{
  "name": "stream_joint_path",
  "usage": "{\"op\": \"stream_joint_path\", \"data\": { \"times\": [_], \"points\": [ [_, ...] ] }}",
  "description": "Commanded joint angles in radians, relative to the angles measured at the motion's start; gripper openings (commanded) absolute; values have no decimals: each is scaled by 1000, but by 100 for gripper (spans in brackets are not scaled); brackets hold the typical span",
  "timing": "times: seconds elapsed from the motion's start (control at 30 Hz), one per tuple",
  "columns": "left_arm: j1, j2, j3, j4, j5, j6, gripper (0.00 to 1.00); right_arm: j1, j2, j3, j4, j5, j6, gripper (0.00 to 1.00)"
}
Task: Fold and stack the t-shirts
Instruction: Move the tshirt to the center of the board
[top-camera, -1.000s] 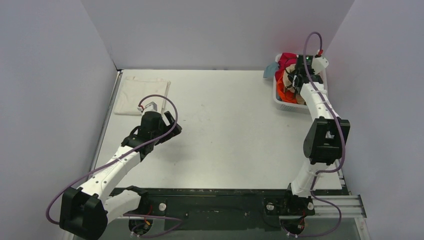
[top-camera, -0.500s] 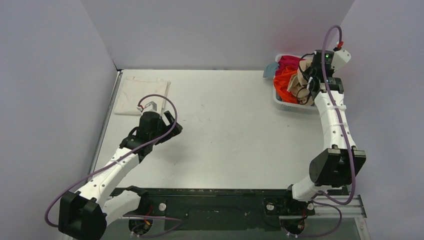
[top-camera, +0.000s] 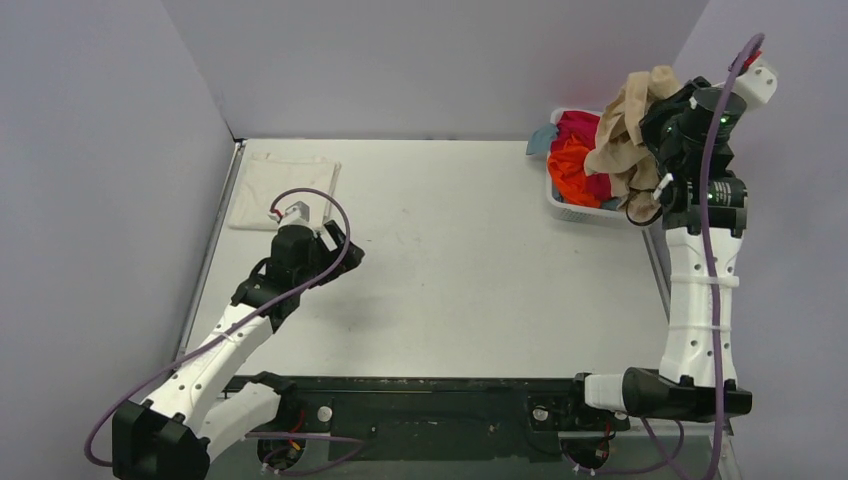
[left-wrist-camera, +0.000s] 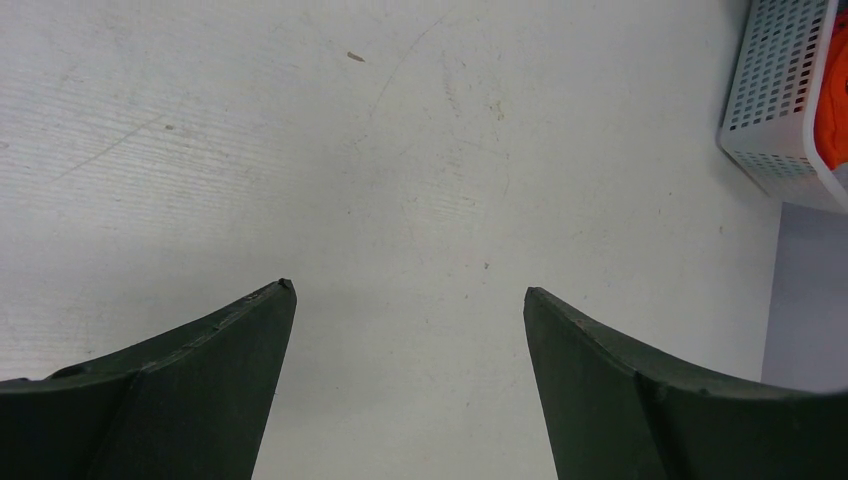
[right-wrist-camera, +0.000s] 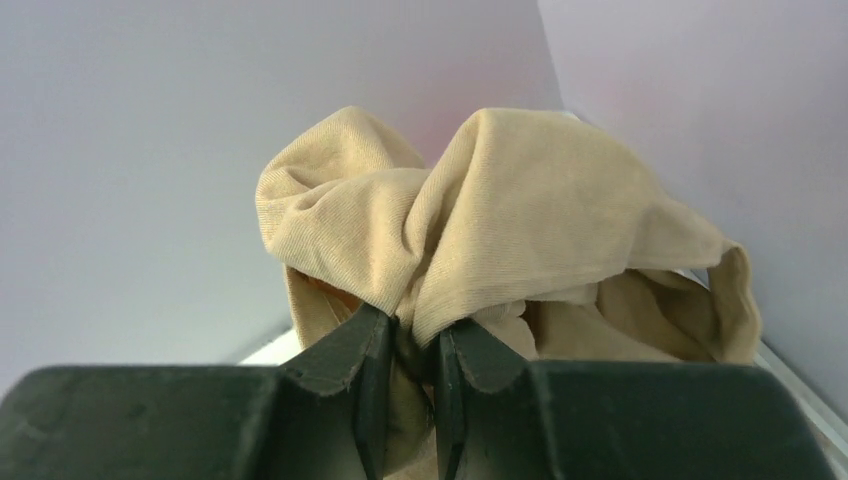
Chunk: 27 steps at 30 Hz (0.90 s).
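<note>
My right gripper (top-camera: 660, 105) is shut on the tan t-shirt (top-camera: 625, 135) and holds it bunched high above the white basket (top-camera: 566, 208); the cloth hangs down over the basket's right side. In the right wrist view the tan t-shirt (right-wrist-camera: 520, 215) is pinched between my fingers (right-wrist-camera: 412, 325). The magenta t-shirt (top-camera: 578, 127), orange t-shirt (top-camera: 570, 165) and a bit of the teal one (top-camera: 542, 140) lie in the basket. A folded cream-white t-shirt (top-camera: 280, 188) lies at the table's far left. My left gripper (top-camera: 337, 245) is open and empty over bare table (left-wrist-camera: 410, 300).
The basket's mesh corner shows at the upper right of the left wrist view (left-wrist-camera: 775, 110). Grey walls close in the table on the left, back and right. The right arm stands tall along the table's right edge.
My right gripper has risen out of the basket, pulling the tan t-shirt up with it. The left arm has barely moved.
</note>
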Motion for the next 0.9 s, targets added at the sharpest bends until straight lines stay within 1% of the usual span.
{"op": "stream_joint_path", "data": {
  "times": [0.0,0.1,0.23,0.27,0.3,0.37,0.4,0.43,0.47,0.5,0.53,0.57,0.63,0.73,0.77,0.83,0.87],
  "points": [
    [6,-54,20,15,8,25,95,-8,-95,97,119,-100,-22,0],
    [6,-75,23,-7,2,28,95,-7,-121,122,143,-158,13,0],
    [6,-110,28,-37,-12,32,95,1,-131,163,157,-342,124,0],
    [6,-123,29,-43,-15,32,95,16,-124,171,158,-414,148,0],
    [6,-130,33,-59,-23,31,95,32,-120,182,156,-444,180,0],
    [6,-149,45,-95,-42,22,95,120,-113,188,134,-484,183,0],
    [6,-161,56,-108,-46,15,95,205,-110,190,123,-477,173,0],
    [6,-166,62,-136,-53,12,95,247,-103,190,105,-459,154,0],
    [6,-177,73,-151,-56,6,95,335,-98,188,97,-450,147,0],
    [6,-184,79,-186,-70,3,95,378,-83,186,89,-435,137,0],
    [6,-194,91,-208,-81,-6,95,453,-78,177,88,-425,135,0],
    [6,-200,98,-255,-109,-10,95,492,-64,170,94,-407,129,0],
    [8,-218,111,-321,-144,-17,95,626,-44,148,109,-374,117,0],
    [8,-260,113,-406,-186,-28,95,734,-40,68,136,-288,90,0],
    [7,-271,113,-419,-192,-30,95,779,-49,44,146,-226,83,0],
    [9,-307,111,-459,-205,-36,95,827,-76,-55,180,-140,68,0],
    [9,-317,107,-480,-207,-38,95,836,-86,-143,200,-131,72,0]
  ]
}}
